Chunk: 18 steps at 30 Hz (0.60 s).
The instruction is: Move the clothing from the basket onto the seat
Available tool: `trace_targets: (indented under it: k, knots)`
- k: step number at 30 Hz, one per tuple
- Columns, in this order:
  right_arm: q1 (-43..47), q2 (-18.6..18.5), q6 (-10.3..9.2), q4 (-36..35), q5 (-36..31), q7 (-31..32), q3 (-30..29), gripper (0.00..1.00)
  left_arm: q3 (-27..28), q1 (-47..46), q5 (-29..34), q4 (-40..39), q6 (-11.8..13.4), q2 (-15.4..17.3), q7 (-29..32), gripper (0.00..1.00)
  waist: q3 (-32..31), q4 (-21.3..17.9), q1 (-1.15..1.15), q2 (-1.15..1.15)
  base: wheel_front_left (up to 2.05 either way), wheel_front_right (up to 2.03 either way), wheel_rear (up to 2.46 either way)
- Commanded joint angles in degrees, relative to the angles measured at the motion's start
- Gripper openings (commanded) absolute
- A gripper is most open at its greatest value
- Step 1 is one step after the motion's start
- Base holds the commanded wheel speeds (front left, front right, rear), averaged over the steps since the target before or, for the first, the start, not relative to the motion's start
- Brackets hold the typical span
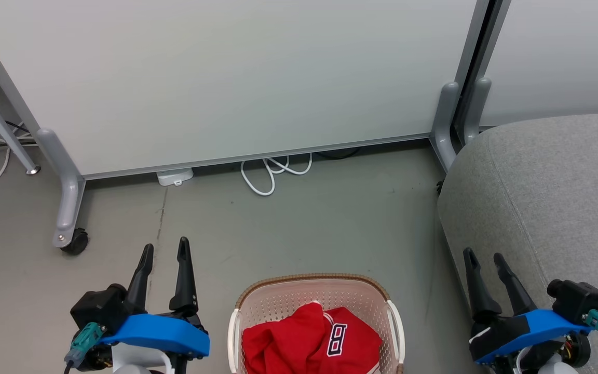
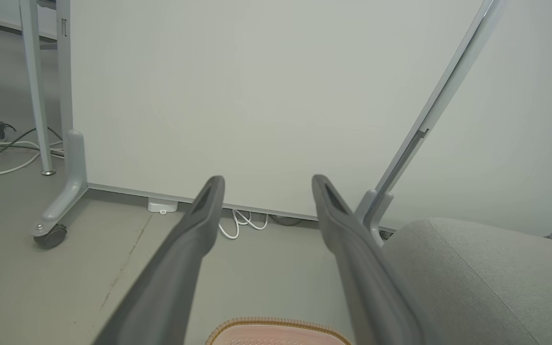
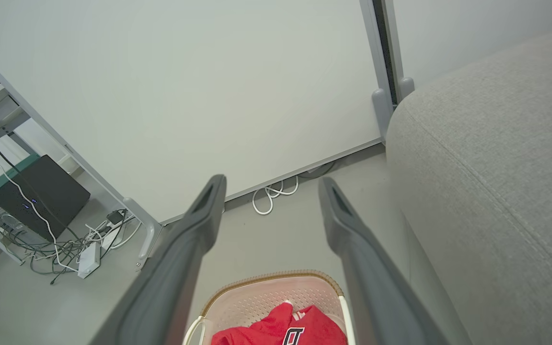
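Observation:
Red clothing (image 1: 309, 340) with a navy-and-white 8 lies bunched in the cream basket (image 1: 278, 298), which stands on the floor at the bottom middle of the head view. The right wrist view also shows the clothing (image 3: 276, 330) inside the basket (image 3: 261, 294). The left wrist view catches the basket's woven rim (image 2: 276, 323). The grey seat (image 1: 553, 202) fills the right side; it is also visible as the seat (image 2: 487, 282) and the seat (image 3: 491, 182). My left gripper (image 1: 165, 252) hangs open left of the basket. My right gripper (image 1: 483, 259) is open beside the seat's front edge. Neither holds anything.
A white partition on grey wheeled legs (image 1: 68, 208) stands behind the basket, with a white cable loop (image 1: 270, 176) and a small white box (image 1: 174, 176) under its lower edge. More cables and a black box (image 3: 41, 196) lie far left. Bare grey floor (image 1: 330, 223) lies between basket and partition.

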Motion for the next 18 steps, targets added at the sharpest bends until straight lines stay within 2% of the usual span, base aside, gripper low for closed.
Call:
trace_targets:
  k: [1, 18]
  knots:
    - [-0.7, -0.5, 0.12, -0.4, -1.7, -0.5, 0.0, 1.0, -0.5, -1.2, 1.6, -0.2, 0.2, 0.3, -0.7, 1.0, -0.1, 0.0, 0.0, 0.0, 0.0, 0.0, 0.0]
    - [-0.3, -0.5, 0.13, -1.0, -8.9, -1.0, -0.4, 1.0, -1.6, -1.4, 7.5, 1.1, 0.7, 0.3, -2.5, 1.0, 0.0, 0.2, 0.0, 0.0, 0.0, 0.0, 0.0]
